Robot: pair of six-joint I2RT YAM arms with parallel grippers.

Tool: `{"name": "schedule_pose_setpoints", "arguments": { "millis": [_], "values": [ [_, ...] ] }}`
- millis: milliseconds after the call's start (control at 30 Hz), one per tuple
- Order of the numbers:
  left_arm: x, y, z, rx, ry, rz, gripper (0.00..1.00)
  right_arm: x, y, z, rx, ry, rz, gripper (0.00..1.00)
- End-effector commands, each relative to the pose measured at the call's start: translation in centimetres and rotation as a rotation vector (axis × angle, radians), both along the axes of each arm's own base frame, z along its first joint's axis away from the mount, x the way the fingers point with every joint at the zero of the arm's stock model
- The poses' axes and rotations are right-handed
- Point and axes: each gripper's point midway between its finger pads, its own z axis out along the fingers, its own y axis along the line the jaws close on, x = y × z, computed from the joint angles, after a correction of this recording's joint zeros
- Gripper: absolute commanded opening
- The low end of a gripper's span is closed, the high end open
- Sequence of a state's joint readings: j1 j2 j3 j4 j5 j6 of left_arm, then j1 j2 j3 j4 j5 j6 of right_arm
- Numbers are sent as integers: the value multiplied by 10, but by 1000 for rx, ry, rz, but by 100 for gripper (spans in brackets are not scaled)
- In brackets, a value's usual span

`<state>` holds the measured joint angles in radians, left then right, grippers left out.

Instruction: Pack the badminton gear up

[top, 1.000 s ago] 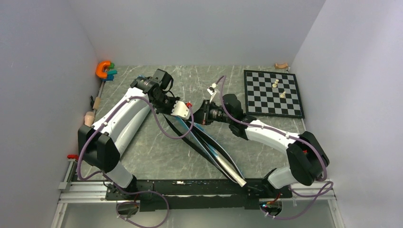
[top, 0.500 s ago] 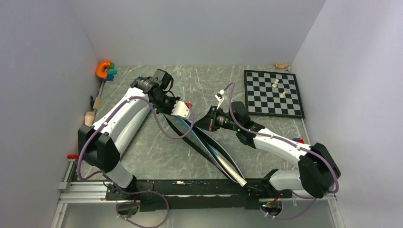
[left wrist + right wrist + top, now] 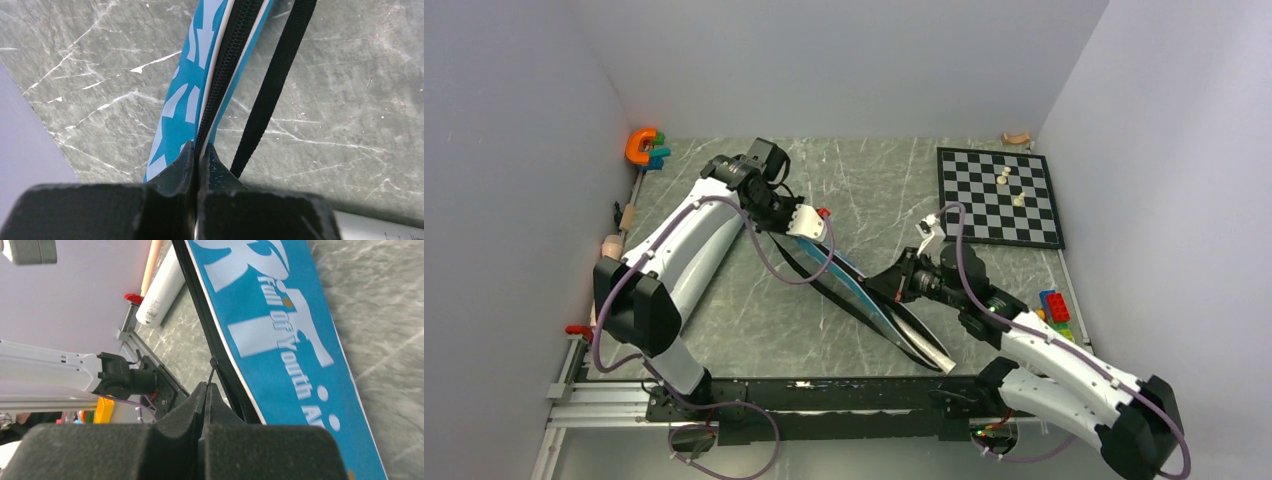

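Item: blue "SPORT" bag (image 3: 854, 285), racket-shaped, set diagonally across the middle of the worktop (image 3: 864, 180). Long axis: from left of centre on the far side down to the near edge right of centre, narrow end pointing at the near edge. Black strap (image 3: 272, 85): trails beside the bag on roughly the same line. White tube (image 3: 937, 360): one end shows at the bag's near end, lying along the same axis. Rackets and shuttlecocks: not visible, presumably inside. Left gripper (image 3: 796, 228): fingers pressed together on the bag's edge at its far end, pinching the fabric right at the zipper (image 3: 227, 55). Right gripper (image 3: 892, 285): fingers together on the small black zipper pull (image 3: 213, 367), past the midpoint of the bag toward the near edge. Governing relation: the zipper track follows the bag's long axis, leading from the right gripper toward the near edge and the tube end. The right arm is nearer to that stretch, and the left anchors the opposite end. Judgement: any further draw should follow that diagonal against the left gripper's hold. Whether the track ahead is open cannot be told. Also present: chessboard (image 3: 999, 195) in the far-right corner, orange C-shaped toy (image 3: 639, 145) in the far-left corner, coloured blocks (image 3: 1054, 305) by the right edge.
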<state>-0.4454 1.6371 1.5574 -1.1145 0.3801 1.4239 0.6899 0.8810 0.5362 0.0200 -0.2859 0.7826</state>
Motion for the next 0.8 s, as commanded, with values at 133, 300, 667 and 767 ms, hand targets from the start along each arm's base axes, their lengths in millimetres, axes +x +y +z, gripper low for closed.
{"name": "schedule_pose_setpoints", "arguments": {
  "millis": [133, 300, 667, 767],
  "values": [
    [38, 16, 2, 38, -75, 83, 0, -23, -39, -8, -87, 19, -77, 0],
    [51, 12, -3, 45, -78, 115, 1, -31, -52, -15, -105, 32, -108, 0],
    [5, -52, -8, -52, -33, -8, 96, -29, -50, -1, -84, 31, -115, 0],
    [-26, -85, -3, -113, -39, -73, 99, -30, -50, 5, -74, 30, -115, 0]
  ]
}}
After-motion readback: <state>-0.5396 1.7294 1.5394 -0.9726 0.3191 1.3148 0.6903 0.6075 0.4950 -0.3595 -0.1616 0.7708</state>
